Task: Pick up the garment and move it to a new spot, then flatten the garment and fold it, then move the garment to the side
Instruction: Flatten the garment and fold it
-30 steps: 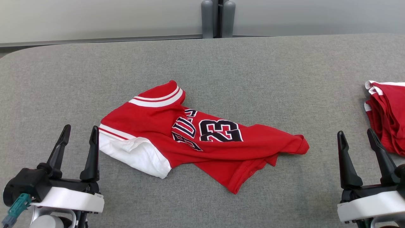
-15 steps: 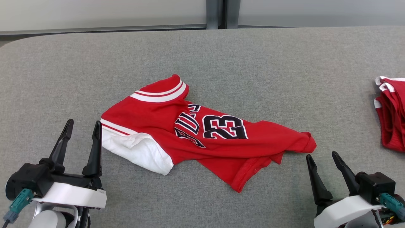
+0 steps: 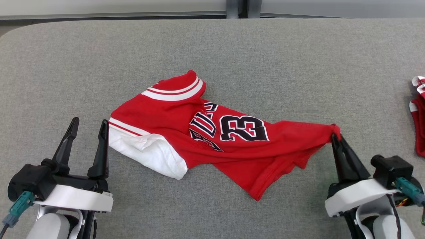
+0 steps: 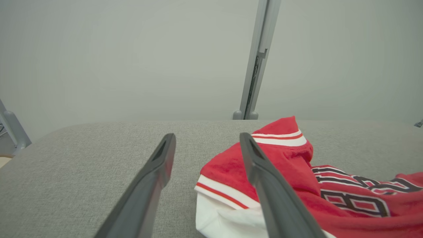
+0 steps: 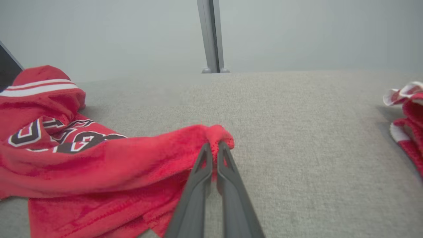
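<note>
Grey fabric-covered bench [image 3: 212,43] runs across the head view. Pale wall behind it, grey post [image 3: 239,8] standing at the far edge near the middle.

Left claw [image 3: 90,120]: lower left of the head view, fingers well apart, nothing between them. Its inner finger tip is just beside the striped left edge of the jersey [image 3: 166,119]; cannot tell whether they touch. In the left wrist view that finger crosses in front of the cloth.

Jersey: red, crumpled, lying on the bench about mid-width. White and red striped trim [image 3: 174,93] at the far side, rucked up. White panel [image 3: 149,154] at the near left corner. Dark number 23 [image 3: 244,127] with white outline faces up; the lettering beside it is creased and only partly readable. A red hem corner points toward the near edge. The right end of the cloth is drawn out to a narrow point.

Right claw [image 3: 334,136]: lower right, fingers pressed together and clamped on that narrow red point. In the right wrist view the cloth bunches over the two tips.

Far right edge: a pile of red cloth [image 3: 419,122] with white trim, well apart from the jersey.
</note>
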Controlling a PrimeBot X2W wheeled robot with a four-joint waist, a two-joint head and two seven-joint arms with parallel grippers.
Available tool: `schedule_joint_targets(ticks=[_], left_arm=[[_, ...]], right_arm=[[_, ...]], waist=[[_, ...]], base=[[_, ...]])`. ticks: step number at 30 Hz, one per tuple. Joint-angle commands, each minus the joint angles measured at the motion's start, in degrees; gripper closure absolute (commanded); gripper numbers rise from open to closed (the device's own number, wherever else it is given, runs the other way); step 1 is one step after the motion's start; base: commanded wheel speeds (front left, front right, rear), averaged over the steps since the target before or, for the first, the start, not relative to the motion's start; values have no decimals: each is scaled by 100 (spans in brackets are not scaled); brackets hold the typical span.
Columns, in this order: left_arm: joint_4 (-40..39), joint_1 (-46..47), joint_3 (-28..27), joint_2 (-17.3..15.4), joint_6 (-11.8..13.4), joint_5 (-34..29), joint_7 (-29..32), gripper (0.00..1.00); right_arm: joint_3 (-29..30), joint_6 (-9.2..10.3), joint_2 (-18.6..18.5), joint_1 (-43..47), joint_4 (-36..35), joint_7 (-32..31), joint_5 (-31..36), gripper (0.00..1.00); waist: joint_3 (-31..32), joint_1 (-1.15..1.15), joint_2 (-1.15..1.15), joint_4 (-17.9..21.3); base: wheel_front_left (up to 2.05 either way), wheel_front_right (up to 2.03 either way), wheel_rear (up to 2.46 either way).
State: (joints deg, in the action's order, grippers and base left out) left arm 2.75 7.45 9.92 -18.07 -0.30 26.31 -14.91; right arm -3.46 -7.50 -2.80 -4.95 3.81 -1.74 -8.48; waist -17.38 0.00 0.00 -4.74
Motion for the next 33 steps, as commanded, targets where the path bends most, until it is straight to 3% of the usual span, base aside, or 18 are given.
schedule_joint_targets(ticks=[1, 11, 16, 21, 22, 23, 24, 27, 33], left_arm=[[5, 64, -34, -8, -11, -20, -30, 0], [-17, 263, -103, 109, -138, -83, -30, 0], [56, 409, -82, 210, -277, -131, -30, 0], [154, 509, -124, 322, -401, -153, -30, 0], [174, 510, -130, 335, -416, -162, -30, 0], [191, 520, -134, 348, -430, -170, -30, 0], [215, 526, -137, 353, -458, -189, -30, 0], [248, 515, -182, 373, -491, -229, -30, 0], [285, 453, -239, 382, -535, -289, -30, 0]], right_arm=[[46, 2, -19, -119, -87, 28, 59, 100], [302, 2, -17, -1188, -510, -627, 611, 100], [310, 2, -16, -1925, 183, -876, 677, 100], [265, 2, -18, -2508, 1153, -566, 618, 100], [273, 3, -21, -2606, 1348, -483, 654, 93], [270, 3, -19, -2675, 1549, -399, 660, 51], [266, 3, -18, -2744, 1706, -298, 624, 0], [292, 3, -20, -2869, 2058, 19, 601, 0], [369, 3, -17, -2642, 1966, 581, 687, 0]], waist=[[-20, 0, 0, -10], [-221, 0, 0, -131], [-396, 0, 0, -286], [-521, 0, 0, -357], [-536, 0, 0, -352], [-546, 0, 0, -349], [-552, 0, 0, -343], [-545, 0, 0, -300], [-486, 0, 0, -220]], base=[[0, 0, 0], [0, 0, 0], [0, 0, 0], [0, 0, 0], [0, 0, 0], [0, 0, 0], [0, 0, 0], [0, 0, 0], [0, 0, 0]])
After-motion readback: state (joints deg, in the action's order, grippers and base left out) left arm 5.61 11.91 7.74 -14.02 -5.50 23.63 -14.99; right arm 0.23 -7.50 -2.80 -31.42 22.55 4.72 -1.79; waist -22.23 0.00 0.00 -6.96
